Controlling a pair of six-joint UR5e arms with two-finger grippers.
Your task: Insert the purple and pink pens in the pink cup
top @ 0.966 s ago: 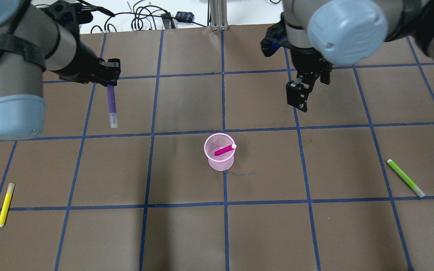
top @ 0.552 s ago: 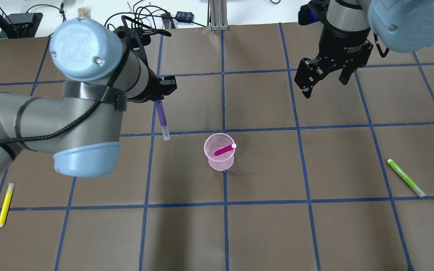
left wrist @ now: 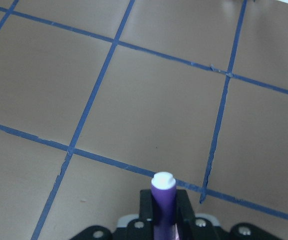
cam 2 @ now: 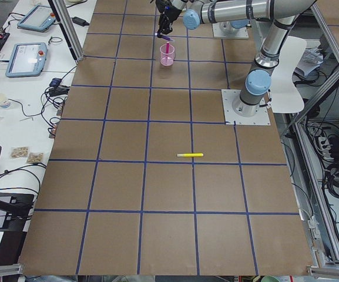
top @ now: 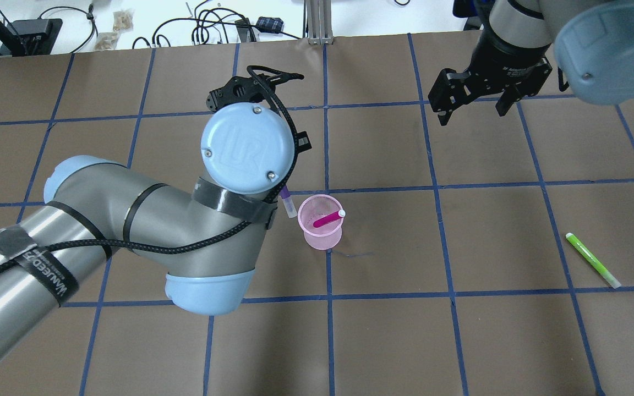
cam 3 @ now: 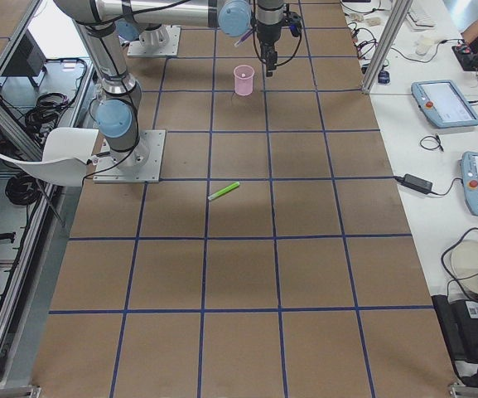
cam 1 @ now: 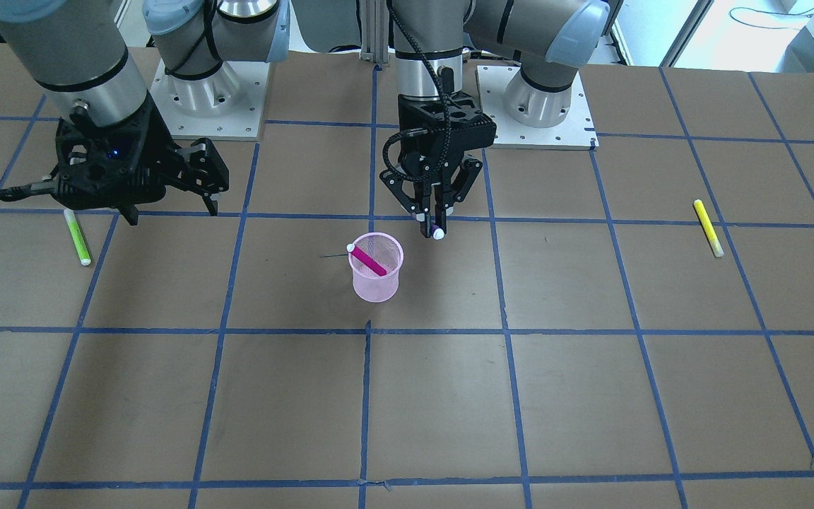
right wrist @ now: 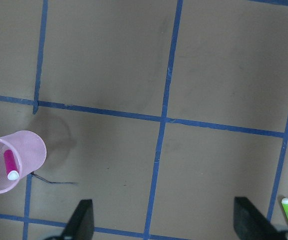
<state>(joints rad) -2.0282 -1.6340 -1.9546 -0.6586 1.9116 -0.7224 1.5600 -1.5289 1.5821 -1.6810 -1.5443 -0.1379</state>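
The pink mesh cup stands upright near the table's middle; it also shows in the front view and the right wrist view. A pink pen leans inside it, white tip up. My left gripper is shut on the purple pen, held tilted, its lower end just beside the cup's rim and outside it. In the overhead view my left arm hides all but the pen's end. The pen also shows in the left wrist view. My right gripper is open and empty, far from the cup.
A green pen lies on the table at the right. A yellow pen lies on the robot's left side, hidden by my left arm in the overhead view. Cables lie past the table's far edge.
My left arm has swung right with the purple pen, from the far left to beside the cup. My right gripper has drawn back toward the far right.
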